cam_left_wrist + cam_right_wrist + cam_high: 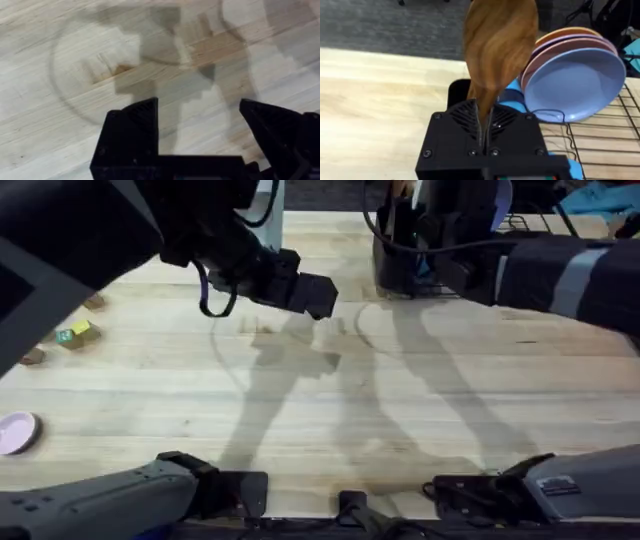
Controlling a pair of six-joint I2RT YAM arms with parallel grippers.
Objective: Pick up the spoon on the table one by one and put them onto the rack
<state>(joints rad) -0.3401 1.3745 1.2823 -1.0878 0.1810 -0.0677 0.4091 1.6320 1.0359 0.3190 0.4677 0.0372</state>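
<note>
Right gripper (484, 131) clamps the darker spoon (500, 45) by the rack (605, 137).
Left gripper (197, 125) hangs wide open, empty, above the table (75, 125); the overhead view blurs its arm.

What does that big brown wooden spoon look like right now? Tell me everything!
The reddish-brown wooden spoon has a wide oval bowl with dark, wavy grain. It stands upright, bowl on top, narrowing downward. The right pincer has its black fingers shut tight on the narrow part, so the rest of its handle is hidden. Nothing else can be seen touching it. It hangs in front of the blue, pink and orange plates standing in the black wire rack.
</note>
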